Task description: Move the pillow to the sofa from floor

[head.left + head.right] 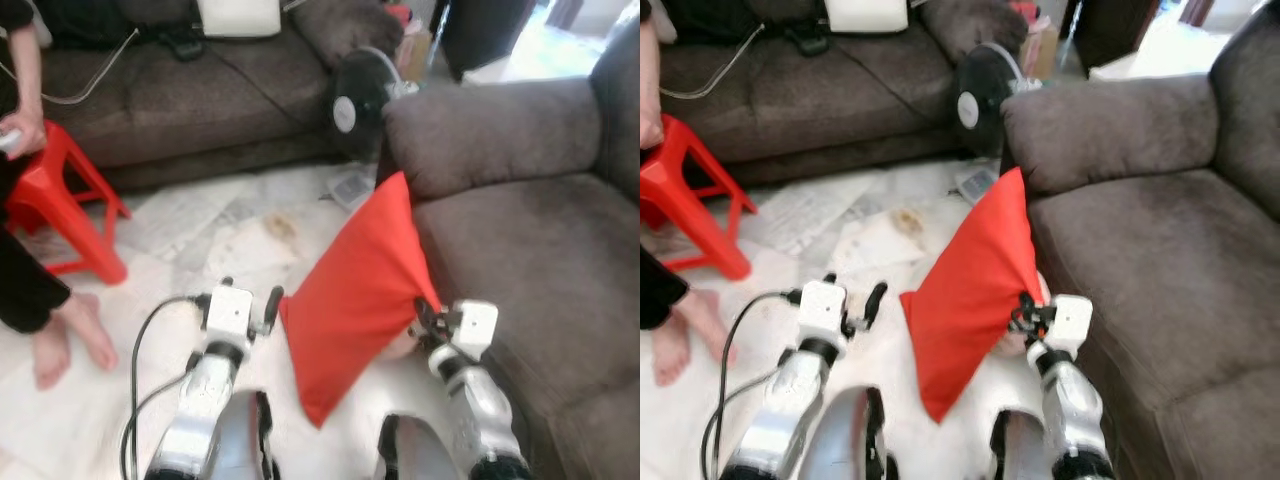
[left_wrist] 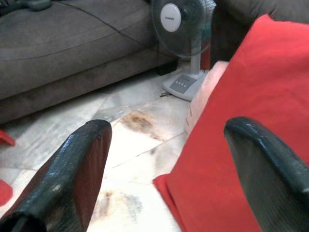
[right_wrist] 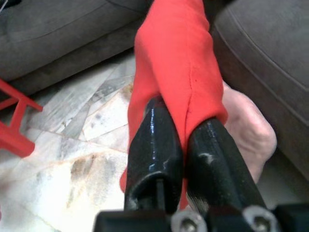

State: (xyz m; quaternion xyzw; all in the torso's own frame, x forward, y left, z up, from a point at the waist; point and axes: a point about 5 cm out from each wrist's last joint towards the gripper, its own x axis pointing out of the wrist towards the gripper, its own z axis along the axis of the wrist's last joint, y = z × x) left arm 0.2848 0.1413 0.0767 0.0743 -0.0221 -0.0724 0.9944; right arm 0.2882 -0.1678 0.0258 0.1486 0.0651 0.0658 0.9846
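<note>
So far: the pillow is gripped and off the tiles, but not yet on the sofa.
Far left: a person (image 1: pixel 25 200) sits by a red stool (image 1: pixel 60 195), bare feet on the floor (image 1: pixel 200 230); neither is part of the job.
Left gripper (image 1: pixel 272 308): fingers spread apart, empty, just beside the pillow's near left edge and not pinching it, as the left wrist view shows.
Pillow (image 1: pixel 355 295): red, hanging tilted on its corner between the two arms, its far tip against the sofa's armrest.
Right gripper (image 3: pixel 181 150): clamped on a fold of the red cover at the pillow's right edge.
Far middle: a standing fan (image 1: pixel 360 95) stands behind the pillow.
Right: the sofa (image 1: pixel 530 250), its grey seat cushion free beside the pillow.
Left to do: by my judgement, lift the pillow right over the seat's front edge, lay it down, and release.
</note>
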